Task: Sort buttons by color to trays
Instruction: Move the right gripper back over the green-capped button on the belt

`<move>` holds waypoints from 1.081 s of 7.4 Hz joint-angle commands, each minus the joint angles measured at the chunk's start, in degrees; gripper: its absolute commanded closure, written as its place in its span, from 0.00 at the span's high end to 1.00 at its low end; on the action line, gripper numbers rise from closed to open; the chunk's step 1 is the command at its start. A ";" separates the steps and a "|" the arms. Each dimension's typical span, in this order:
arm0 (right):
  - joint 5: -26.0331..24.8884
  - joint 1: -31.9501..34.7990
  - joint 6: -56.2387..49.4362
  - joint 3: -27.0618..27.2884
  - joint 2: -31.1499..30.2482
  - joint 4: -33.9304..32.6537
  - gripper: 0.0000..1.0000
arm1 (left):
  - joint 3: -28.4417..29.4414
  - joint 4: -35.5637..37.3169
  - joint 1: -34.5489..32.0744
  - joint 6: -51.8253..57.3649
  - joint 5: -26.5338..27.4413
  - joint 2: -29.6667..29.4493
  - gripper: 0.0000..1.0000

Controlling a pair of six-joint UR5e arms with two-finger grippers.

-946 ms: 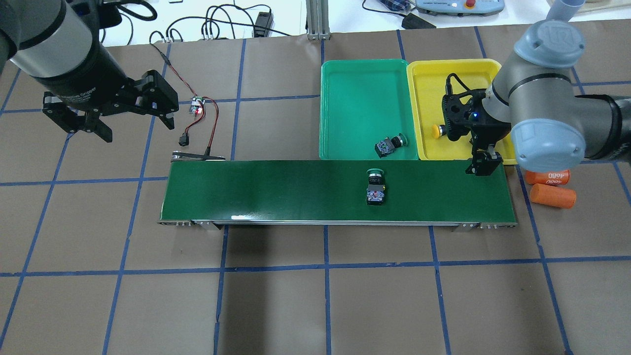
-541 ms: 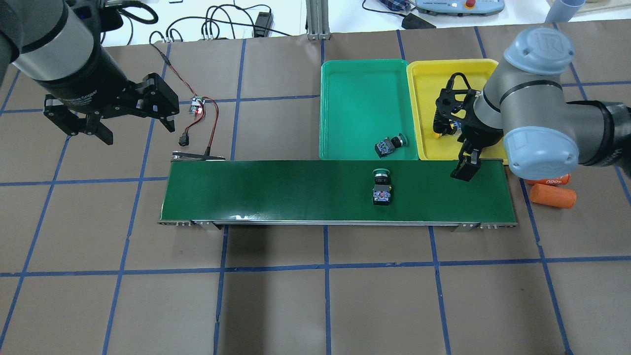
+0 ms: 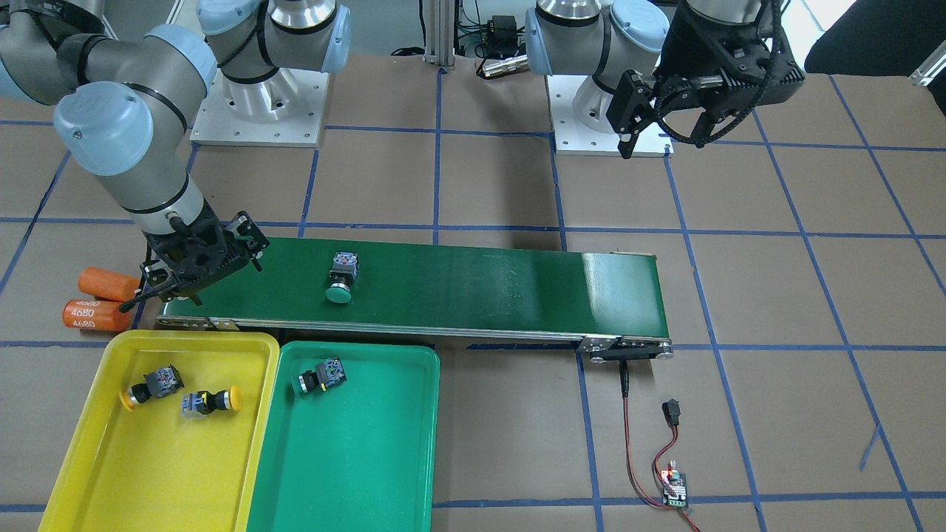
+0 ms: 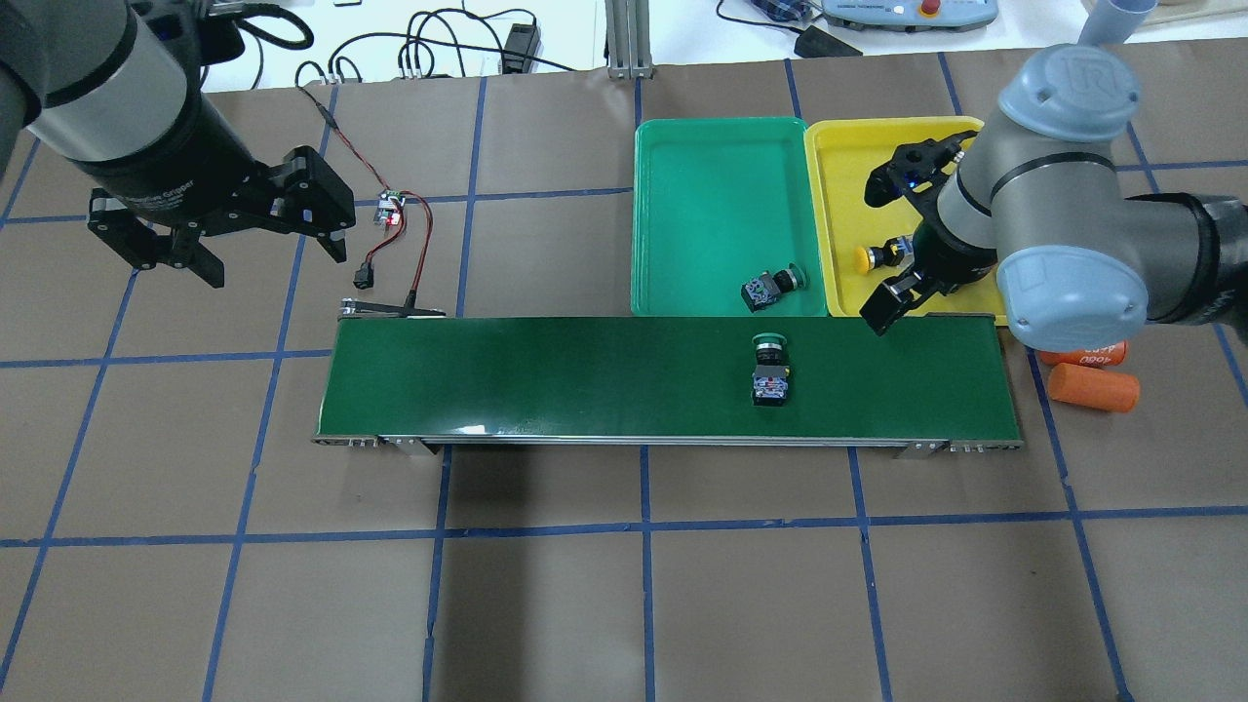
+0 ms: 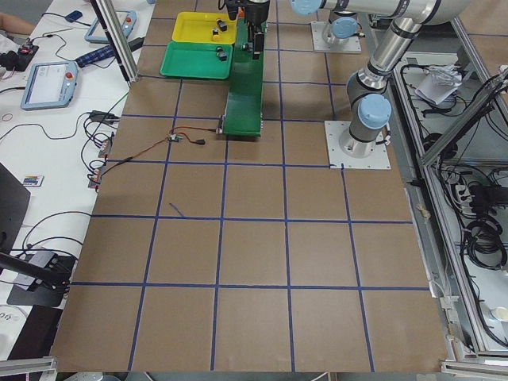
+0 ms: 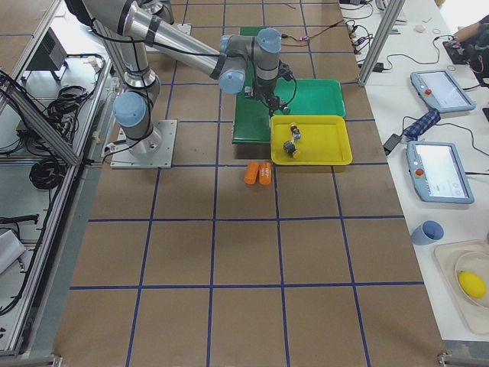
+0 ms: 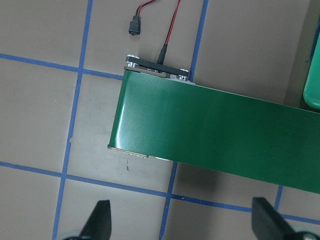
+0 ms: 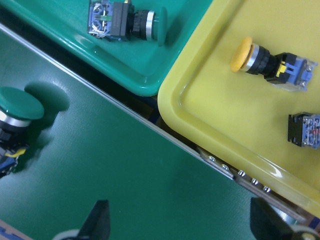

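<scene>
A green-capped button (image 4: 770, 369) lies on the conveyor belt (image 4: 585, 375). Another green one (image 4: 773, 287) rests in the green tray (image 4: 717, 195). Two yellow buttons (image 3: 151, 386) (image 3: 211, 401) lie in the yellow tray (image 3: 148, 473). My right gripper (image 3: 198, 284) hangs open and empty over the belt's right end, beside the near corners of both trays, right of the belt button. My left gripper (image 4: 273, 261) is open and empty, held high near the belt's left end.
Two orange cylinders (image 4: 1092, 385) lie on the table just past the belt's right end. A small circuit board (image 4: 392, 213) with red and black wires sits beyond the belt's left end. Cables run along the table's far edge.
The belt button has travelled to the right along the belt. My right gripper has swung left and turned, from the belt's end toward the trays' corners. The left gripper has hardly moved.
</scene>
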 commanded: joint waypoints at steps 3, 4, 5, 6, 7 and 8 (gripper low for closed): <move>0.28 0.03 17.05 0.43 0.29 -0.32 1.00 | -0.03 0.01 0.00 0.19 0.00 0.14 1.00; 0.19 0.03 19.05 0.43 0.29 -0.32 1.00 | 0.05 0.01 0.00 0.11 0.00 0.14 1.00; -0.42 0.03 24.29 0.52 0.38 -0.58 1.00 | -0.03 0.01 0.00 -0.24 -0.09 0.06 1.00; 0.19 0.03 23.91 0.43 0.03 -0.58 1.00 | -0.03 0.01 0.00 -0.33 -0.09 0.06 1.00; 0.19 0.03 23.73 0.43 0.20 -0.32 1.00 | -0.03 0.01 0.00 -0.42 -0.09 0.06 1.00; 0.11 0.03 23.73 0.43 0.20 -0.23 1.00 | -0.03 0.01 0.00 -0.42 -0.09 0.06 1.00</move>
